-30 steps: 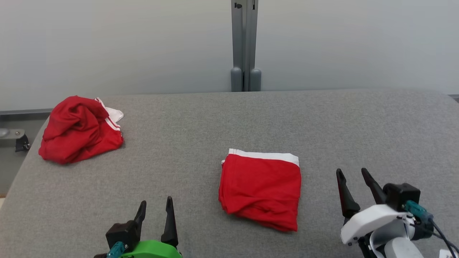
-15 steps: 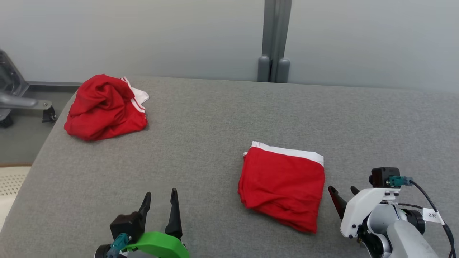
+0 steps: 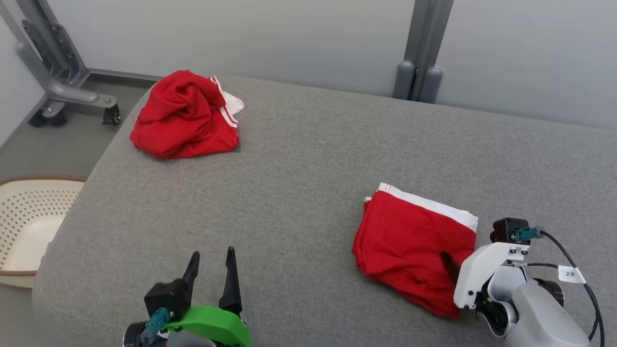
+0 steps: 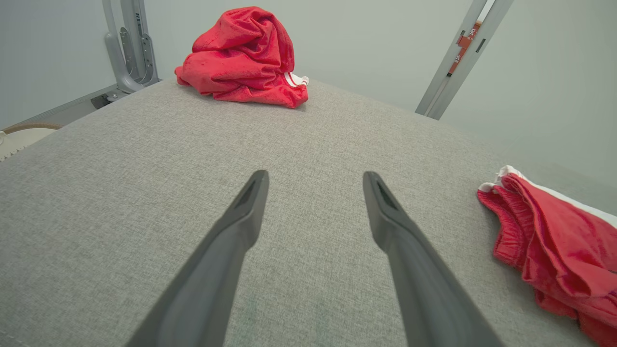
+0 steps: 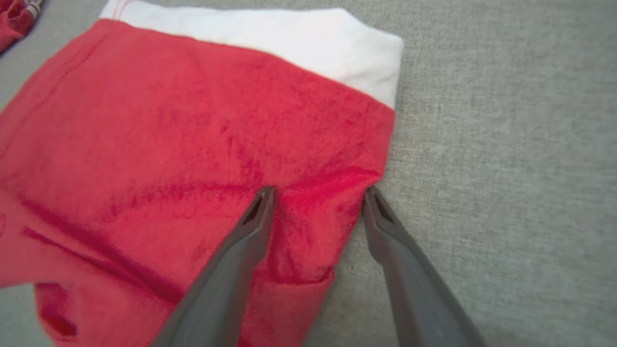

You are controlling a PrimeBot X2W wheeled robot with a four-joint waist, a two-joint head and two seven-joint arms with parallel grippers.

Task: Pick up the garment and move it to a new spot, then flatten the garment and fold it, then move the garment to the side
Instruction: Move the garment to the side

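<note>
Right claw (image 5: 319, 192) lowered — straddling folded garment (image 5: 193, 120) edge.

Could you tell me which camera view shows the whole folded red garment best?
The head view: the folded garment lies nearly whole on the grey surface. The right wrist view is closer but crops it, the right gripper straddling its edge. The left wrist view catches one end at its right border.

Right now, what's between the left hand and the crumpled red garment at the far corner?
Nothing: just bare grey surface between the left hand and the crumpled red garment, clearest in the left wrist view.
</note>
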